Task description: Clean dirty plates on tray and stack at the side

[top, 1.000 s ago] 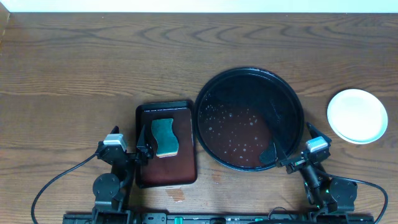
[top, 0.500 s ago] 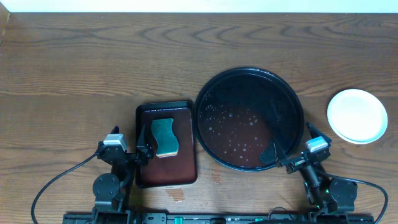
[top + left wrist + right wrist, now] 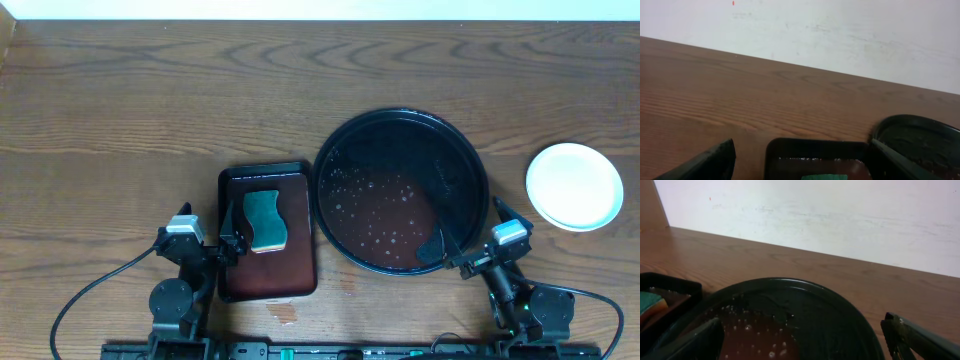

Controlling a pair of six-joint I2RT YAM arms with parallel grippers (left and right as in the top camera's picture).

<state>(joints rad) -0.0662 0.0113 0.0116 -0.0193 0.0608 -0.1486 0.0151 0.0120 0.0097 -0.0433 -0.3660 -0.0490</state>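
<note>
The plates (image 3: 574, 186) sit in a pale stack on the table at the right, beside the tray and away from both grippers. The round black tray (image 3: 402, 112) holds a wet reddish film with white droplets; it also shows in the right wrist view (image 3: 790, 282) and the left wrist view (image 3: 920, 135). My right gripper (image 3: 466, 232) stands open at the tray's near right rim, fingers wide apart (image 3: 802, 345) with nothing between them. My left gripper (image 3: 207, 232) is open at the near left, also with nothing between its fingers (image 3: 800, 167).
A rectangular red-brown tray (image 3: 270, 275) lies left of the round tray, with a green sponge (image 3: 264, 220) on it. The left gripper faces this tray (image 3: 815, 147). A small wet patch (image 3: 283, 312) marks the table near the front edge.
</note>
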